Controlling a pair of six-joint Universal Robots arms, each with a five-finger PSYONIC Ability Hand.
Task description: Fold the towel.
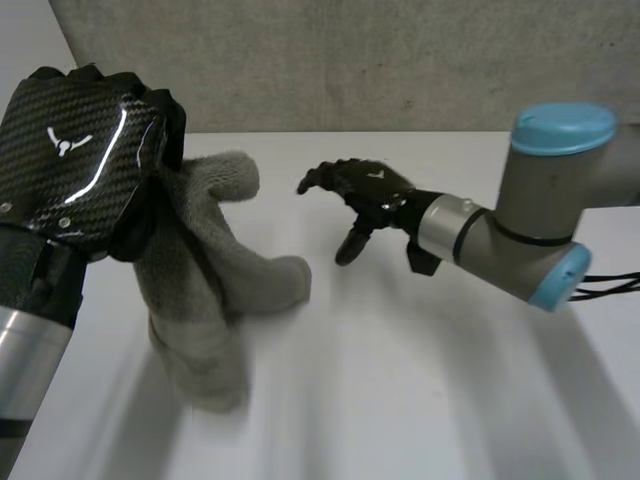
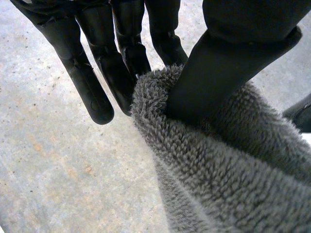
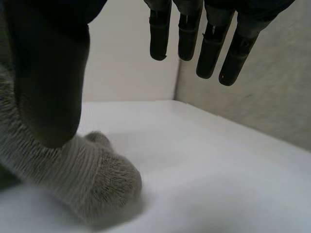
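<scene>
A grey fluffy towel (image 1: 215,270) hangs bunched from my left hand (image 1: 85,150), raised above the table's left side, with its lower end near the table. In the left wrist view the thumb (image 2: 218,73) presses the towel (image 2: 233,170) against the fingers (image 2: 92,87), pinching its top edge. My right hand (image 1: 365,195) hovers over the table's middle, a short way right of the towel, fingers relaxed and holding nothing. The right wrist view has its fingers (image 3: 209,43) and thumb (image 3: 48,77) spread apart, with the towel (image 3: 87,179) beyond the thumb.
The white table (image 1: 420,380) stretches out under both arms. A grey speckled wall (image 1: 350,60) stands along its far edge, and meets the table's corner in the right wrist view.
</scene>
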